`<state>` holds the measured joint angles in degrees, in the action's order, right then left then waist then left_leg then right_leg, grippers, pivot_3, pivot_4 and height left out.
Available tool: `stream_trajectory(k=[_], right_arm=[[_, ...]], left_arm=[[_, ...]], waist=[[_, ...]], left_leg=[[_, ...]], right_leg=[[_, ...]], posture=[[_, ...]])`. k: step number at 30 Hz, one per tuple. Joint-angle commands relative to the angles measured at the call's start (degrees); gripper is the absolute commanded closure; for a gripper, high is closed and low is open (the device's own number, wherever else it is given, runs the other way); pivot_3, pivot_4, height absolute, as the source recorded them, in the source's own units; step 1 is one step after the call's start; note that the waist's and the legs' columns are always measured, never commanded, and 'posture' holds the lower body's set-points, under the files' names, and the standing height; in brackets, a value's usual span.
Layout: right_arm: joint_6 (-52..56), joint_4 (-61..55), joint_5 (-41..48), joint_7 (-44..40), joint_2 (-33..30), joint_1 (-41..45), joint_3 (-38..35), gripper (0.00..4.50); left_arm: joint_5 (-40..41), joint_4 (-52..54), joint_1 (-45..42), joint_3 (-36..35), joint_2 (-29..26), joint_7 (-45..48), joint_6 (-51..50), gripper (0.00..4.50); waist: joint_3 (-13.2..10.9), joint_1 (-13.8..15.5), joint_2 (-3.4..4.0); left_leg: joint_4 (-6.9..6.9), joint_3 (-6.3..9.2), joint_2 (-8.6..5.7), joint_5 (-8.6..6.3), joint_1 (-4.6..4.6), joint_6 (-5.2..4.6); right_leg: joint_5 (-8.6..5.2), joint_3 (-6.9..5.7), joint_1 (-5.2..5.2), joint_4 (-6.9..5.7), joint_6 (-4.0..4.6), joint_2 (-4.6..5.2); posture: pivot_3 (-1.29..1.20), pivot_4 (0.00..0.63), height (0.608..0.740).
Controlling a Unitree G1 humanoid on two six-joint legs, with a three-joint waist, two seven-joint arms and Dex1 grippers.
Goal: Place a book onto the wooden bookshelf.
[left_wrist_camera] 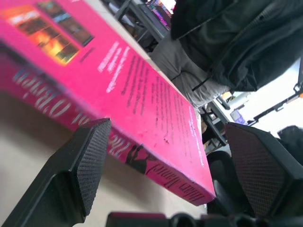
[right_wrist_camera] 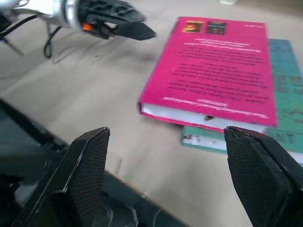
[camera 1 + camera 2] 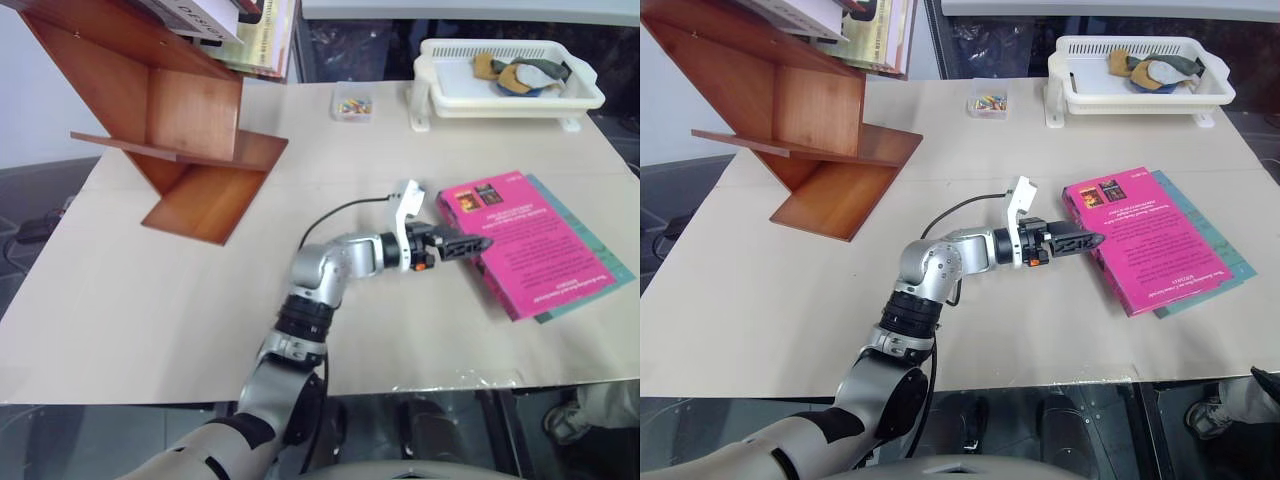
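Note:
The book (image 3: pixel 520 240) is a bright pink paperback lying back-up on the right side of the table, on top of a teal book (image 3: pixel 595 255). My left gripper (image 3: pixel 478 243) reaches level across the table, its tips right at the book's spine edge. In the left wrist view its fingers (image 1: pixel 90 161) stand open, with the pink spine (image 1: pixel 156 161) just ahead between them. My right gripper (image 2: pixel 166 132) hangs open over the table's near edge, short of the book (image 2: pixel 213 71), holding nothing. The wooden bookshelf (image 3: pixel 190 110) stands at the far left.
Several books (image 3: pixel 250 30) lean in the bookshelf's top compartment. A white basket tray (image 3: pixel 500 85) with small items sits at the back right, and a little clear box of coloured bits (image 3: pixel 352 105) beside it. A seated person (image 1: pixel 222 52) is beyond the table's right side.

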<state>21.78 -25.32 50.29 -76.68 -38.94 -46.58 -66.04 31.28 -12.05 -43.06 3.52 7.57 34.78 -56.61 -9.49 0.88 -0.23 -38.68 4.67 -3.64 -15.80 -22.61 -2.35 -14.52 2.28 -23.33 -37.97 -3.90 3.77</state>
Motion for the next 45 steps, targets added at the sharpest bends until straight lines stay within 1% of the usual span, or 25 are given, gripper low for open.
stream_trajectory(k=[1,5,9,13,15,19,26,28,33,38,43,45], right_arm=[[-1.4,-1.7,1.7,-0.9,-0.1,-0.9,-3.0,0.57],[-1.8,-1.5,1.5,-1.0,-0.3,-1.3,-3.0,0.57],[-1.8,-1.2,1.3,-0.7,-0.4,-1.4,-2.7,0.57],[-1.8,-0.8,1.1,-0.6,-0.7,-1.4,-2.6,0.57],[-1.8,-0.7,1.1,-0.6,-0.8,-1.4,-2.6,0.57],[-1.5,-0.8,1.1,-0.5,-1.1,-1.4,-2.6,0.57],[-1.6,-0.7,0.7,-0.2,-0.9,-1.3,-1.7,0.57],[-1.4,-0.8,0.8,0.0,-1.0,-1.2,-1.8,0.57],[-0.2,-0.6,1.5,-1.2,-2.5,-2.7,-4.2,0.57],[0.6,-0.8,2.2,-1.1,-3.2,-3.4,-5.0,0.57],[0.8,-0.5,2.2,-1.1,-3.9,-3.3,-4.9,0.57],[0.7,-0.2,2.1,-1.1,-4.1,-3.1,-4.7,0.57]], left_arm=[[4.4,1.9,-2.6,-1.8,4.4,-2.4,-4.0,0.27],[9.5,1.4,-3.3,-5.7,7.1,-7.2,-8.9,0.27],[13.4,0.3,-3.8,-7.9,8.6,-11.5,-11.5,0.27],[16.9,-2.1,-4.6,-9.9,9.8,-15.7,-14.3,0.27],[18.0,-3.9,-5.3,-11.3,10.6,-19.5,-14.9,0.27],[20.5,-5.6,-6.7,-12.9,10.8,-24.1,-16.0,0.27],[23.8,-10.2,-9.3,-14.5,13.2,-30.1,-13.4,0.27],[25.5,-13.5,-10.4,-16.0,14.5,-32.7,-12.9,0.27],[31.0,-19.1,-10.6,-19.0,17.9,-37.8,-10.0,0.27],[37.4,-18.5,-9.6,-18.2,20.0,-38.4,-7.0,0.27],[39.3,-15.8,-9.1,-13.0,18.5,-36.5,-6.1,0.27],[40.6,-15.2,-9.1,-11.9,18.0,-36.5,-5.8,0.27]], waist=[[0.0,0.0,-0.01],[0.0,0.1,-0.01],[0.0,0.1,-0.02],[0.0,0.1,-0.02],[0.0,0.1,-0.04],[0.0,0.1,-0.07],[-0.1,0.2,-0.09],[-0.1,0.2,-0.10],[-0.1,0.2,-0.09],[-0.1,0.3,-0.16],[-0.1,0.3,-0.17],[-0.1,0.3,-0.17]], left_leg=[[0.00,0.00,0.00,0.00,0.00,0.00],[0.00,0.02,0.00,0.01,0.00,0.03],[0.00,0.02,-0.01,0.02,-0.01,0.05],[0.00,0.01,-0.03,0.05,-0.01,0.09],[-0.01,0.02,-0.03,0.05,-0.01,0.11],[0.00,0.02,-0.03,0.10,-0.01,0.18],[0.00,0.01,-0.05,0.11,-0.02,0.23],[0.00,0.02,-0.04,0.12,-0.02,0.23],[0.00,0.01,-0.04,0.12,-0.02,0.23],[0.00,0.02,-0.04,0.11,-0.03,0.24],[0.00,0.01,-0.06,0.12,-0.04,0.25],[0.00,0.01,-0.06,0.12,-0.05,0.25]], right_leg=[[0.00,0.00,0.00,0.00,0.00,-0.01],[0.00,-0.01,0.00,0.00,0.00,0.12],[0.00,-0.01,0.00,0.00,0.00,0.19],[0.00,-0.01,0.00,0.01,0.00,0.20],[0.00,-0.01,0.00,0.01,0.00,0.20],[0.00,-0.01,0.00,0.01,0.00,0.20],[0.00,-0.01,0.00,0.02,0.00,0.21],[0.00,-0.01,0.00,0.02,0.00,0.21],[0.00,0.00,0.00,0.02,0.00,0.23],[0.00,0.01,-0.01,0.02,0.00,0.24],[0.00,0.01,-0.01,0.03,-0.01,0.24],[0.00,0.00,-0.01,0.03,-0.01,0.24]], posture=[[0.00,0.150,0.740],[0.00,0.150,0.740],[0.00,0.150,0.740],[0.00,0.150,0.740],[0.00,0.150,0.740],[0.00,0.150,0.740],[0.00,0.150,0.740],[0.00,0.150,0.740],[0.00,0.150,0.740],[0.00,0.150,0.740],[0.00,0.150,0.740],[0.00,0.150,0.740]])
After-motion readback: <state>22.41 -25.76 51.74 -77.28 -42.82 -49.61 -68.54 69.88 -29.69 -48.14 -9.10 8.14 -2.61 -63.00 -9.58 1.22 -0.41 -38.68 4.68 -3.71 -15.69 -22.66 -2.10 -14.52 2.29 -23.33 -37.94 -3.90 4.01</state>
